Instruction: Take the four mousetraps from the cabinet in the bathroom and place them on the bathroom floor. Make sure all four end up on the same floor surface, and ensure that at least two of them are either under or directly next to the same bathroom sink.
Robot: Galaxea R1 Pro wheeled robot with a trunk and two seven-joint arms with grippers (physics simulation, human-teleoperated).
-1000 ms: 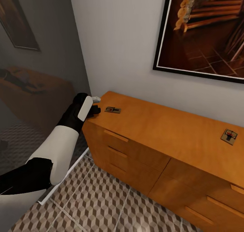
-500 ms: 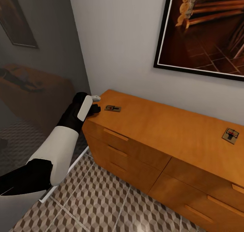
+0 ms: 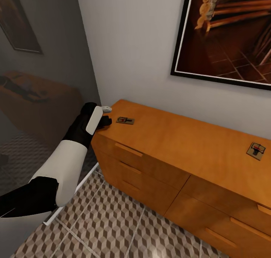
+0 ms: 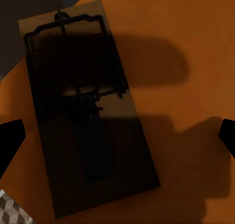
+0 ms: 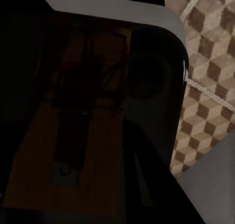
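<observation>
pale grey wall (image 3: pixel 139 54) behind, unmarked. large black-framed picture (image 3: pixel 229 32) hung on it, brown tones. darker reflective panel (image 3: pixel 41 62) at left, meeting the wall at a corner. floor (image 3: pixel 113 228) tiled in brown, beige and white cube pattern, pale grout lines. lighting even, soft shadows.
</observation>
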